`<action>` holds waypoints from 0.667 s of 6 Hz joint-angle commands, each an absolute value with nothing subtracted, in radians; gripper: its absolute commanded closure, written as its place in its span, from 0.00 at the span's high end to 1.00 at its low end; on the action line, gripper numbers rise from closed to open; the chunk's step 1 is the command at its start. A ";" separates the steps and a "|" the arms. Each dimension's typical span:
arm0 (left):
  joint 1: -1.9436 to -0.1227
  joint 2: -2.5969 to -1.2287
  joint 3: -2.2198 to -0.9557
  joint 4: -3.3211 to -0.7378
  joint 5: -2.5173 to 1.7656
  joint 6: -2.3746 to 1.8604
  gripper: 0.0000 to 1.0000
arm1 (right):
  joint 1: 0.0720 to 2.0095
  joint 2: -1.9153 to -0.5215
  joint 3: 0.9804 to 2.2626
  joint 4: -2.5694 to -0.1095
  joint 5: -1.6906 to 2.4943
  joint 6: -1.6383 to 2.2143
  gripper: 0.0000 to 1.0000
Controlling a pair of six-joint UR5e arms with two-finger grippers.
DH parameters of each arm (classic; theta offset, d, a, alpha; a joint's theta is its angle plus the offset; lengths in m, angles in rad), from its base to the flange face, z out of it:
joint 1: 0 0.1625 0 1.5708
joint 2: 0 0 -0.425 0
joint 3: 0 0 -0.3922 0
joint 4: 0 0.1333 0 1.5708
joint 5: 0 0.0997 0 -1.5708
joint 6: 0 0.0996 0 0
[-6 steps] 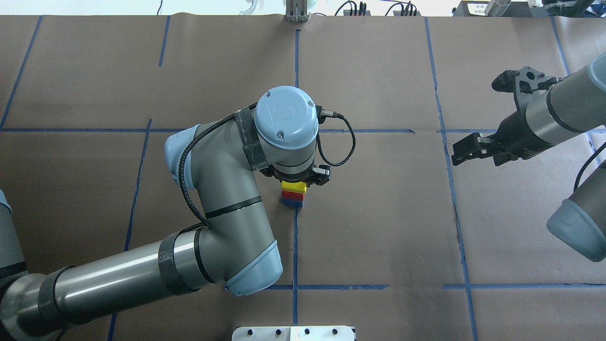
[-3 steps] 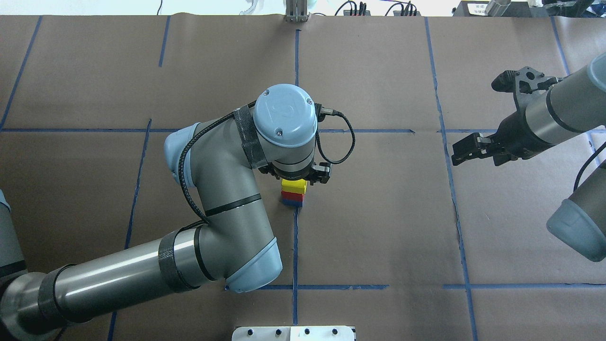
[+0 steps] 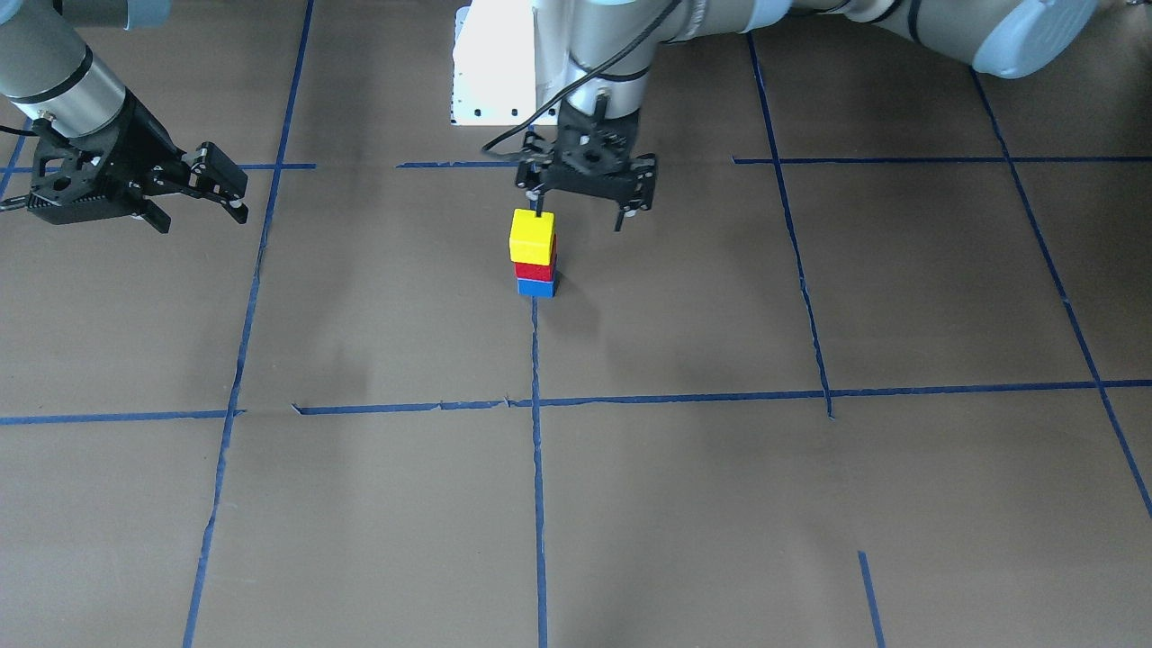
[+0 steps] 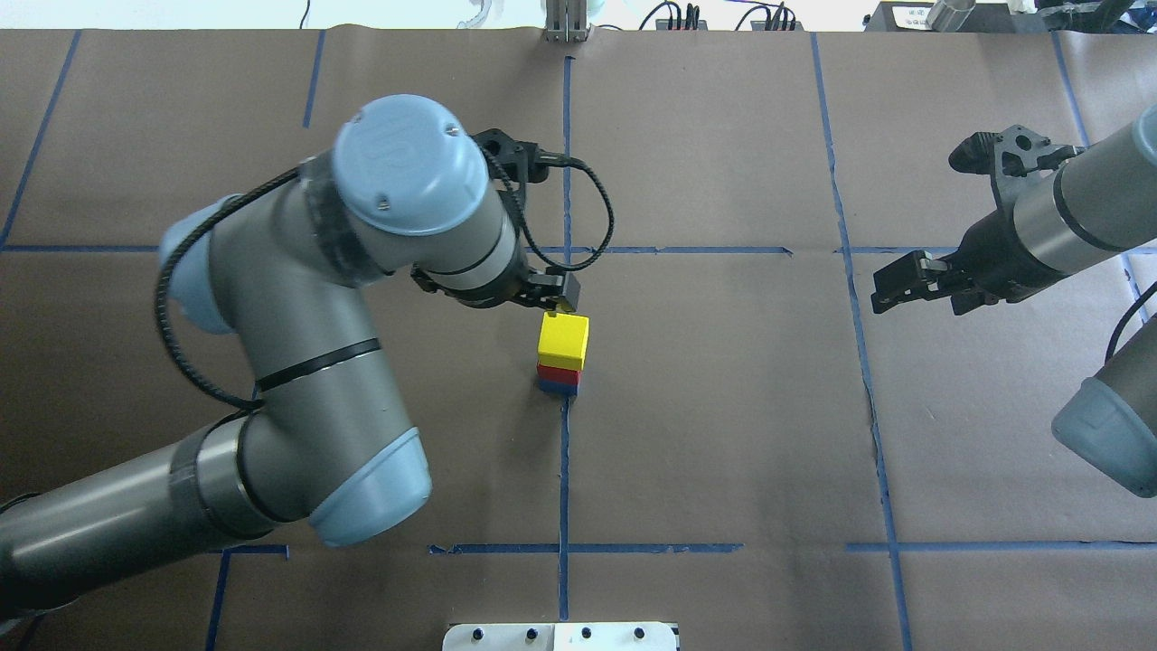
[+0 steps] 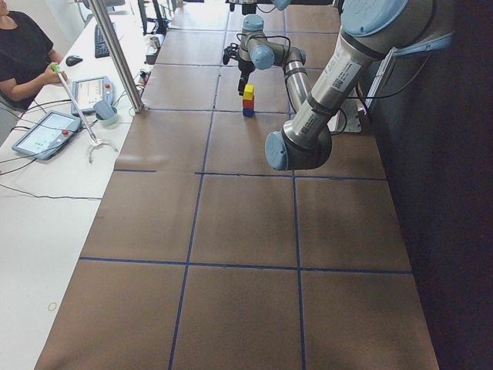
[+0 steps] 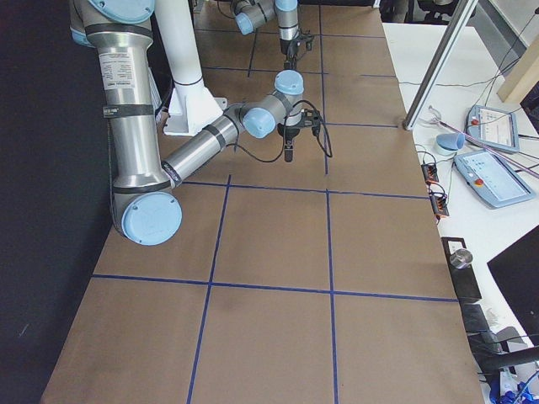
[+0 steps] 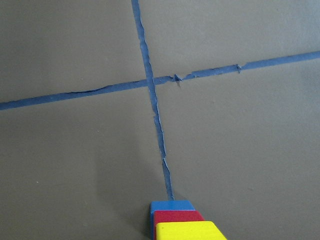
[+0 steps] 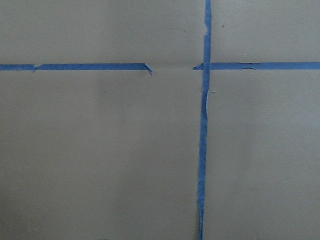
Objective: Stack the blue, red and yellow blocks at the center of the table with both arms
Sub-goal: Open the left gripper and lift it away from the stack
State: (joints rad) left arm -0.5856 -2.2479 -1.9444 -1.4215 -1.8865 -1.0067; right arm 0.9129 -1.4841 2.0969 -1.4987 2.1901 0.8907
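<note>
Though the overhead view hides most of the left hand (image 3: 580, 216) beneath its own bulky wrist, the front view shows it plainly. Its fingers are spread wide with nothing between them, and it hangs just by the top of the stack. One fingertip (image 3: 538, 212) lines up with the upper edge of the yellow block (image 3: 532, 237); whether it touches cannot be told.

The yellow block sits on the red block (image 3: 535, 270), which sits on the blue block (image 3: 535, 288). All three stand upright at the middle of the tabletop (image 3: 810, 504), on a line of blue tape (image 3: 537, 378). From above, the yellow block covers nearly all of the two below, leaving only thin strips of red and blue.

The left wrist camera cuts the stack off at its bottom edge, and none of that hand's fingers show there.

The right hand (image 3: 239, 200) hovers well apart from the stack, out toward the robot's right. Its fingers are parted and empty. Overhead it appears edge-on, so the gap is hard to make out. Its wrist camera shows only brown paper and crossing tape.
</note>
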 commanded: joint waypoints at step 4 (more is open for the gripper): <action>-1.170 -1.549 -2.266 -1.419 -2.309 -0.300 1.00 | 1.332 -1.734 1.991 -1.512 2.330 0.267 1.00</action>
State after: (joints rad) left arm -0.9890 -1.6433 -2.2721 -1.4275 -2.1992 -0.4997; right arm 1.2350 -1.6854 2.0294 -1.5055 2.3115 0.4338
